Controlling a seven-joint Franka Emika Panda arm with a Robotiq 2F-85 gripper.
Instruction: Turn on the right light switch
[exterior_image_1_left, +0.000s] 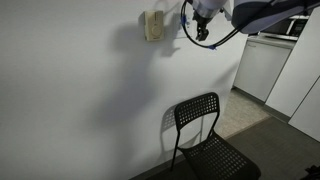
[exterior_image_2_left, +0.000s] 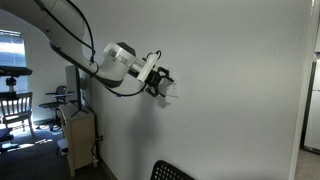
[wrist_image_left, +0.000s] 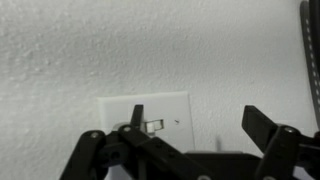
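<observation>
The pincer (wrist_image_left: 172, 128) hung spread wide and empty, close before the white switch plate (wrist_image_left: 165, 107) on the wall (wrist_image_left: 60, 50), at its eleven o'clock. Approach seemed nearly finished; next came pressing the small toggle (wrist_image_left: 156, 125).

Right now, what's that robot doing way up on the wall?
The robot arm is holding its tool up against the wall, right in front of the white switch plate. The tool's jaws are spread open and hold nothing. I can't tell whether a finger is touching the switch. The cream box beside it is left alone.
</observation>
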